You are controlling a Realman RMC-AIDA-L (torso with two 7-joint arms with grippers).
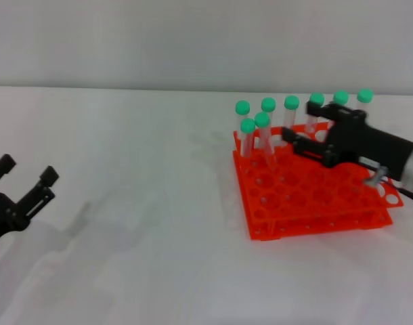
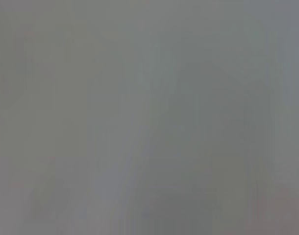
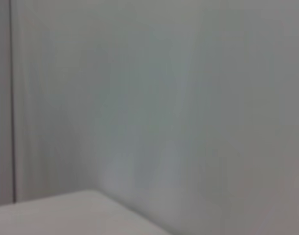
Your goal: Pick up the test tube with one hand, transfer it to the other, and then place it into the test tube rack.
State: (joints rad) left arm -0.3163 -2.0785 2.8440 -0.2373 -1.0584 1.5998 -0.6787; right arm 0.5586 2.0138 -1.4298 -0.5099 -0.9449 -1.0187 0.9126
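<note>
The orange-red test tube rack (image 1: 315, 203) stands right of centre on the white table. Several clear test tubes with green caps stand upright in it: a row along its far edge (image 1: 291, 103) and two at its far-left corner (image 1: 262, 120). My right gripper (image 1: 305, 128) reaches in from the right, low over the rack's far half, its fingers apart beside the back-row tube (image 1: 317, 100). It holds nothing that I can see. My left gripper (image 1: 27, 169) is open and empty at the far left, well above the table. Neither wrist view shows a tube or the rack.
The white table (image 1: 139, 223) stretches between the left gripper and the rack, with a pale wall behind it. The left wrist view shows only plain grey. The right wrist view shows a pale wall and a bit of a light surface (image 3: 51, 215).
</note>
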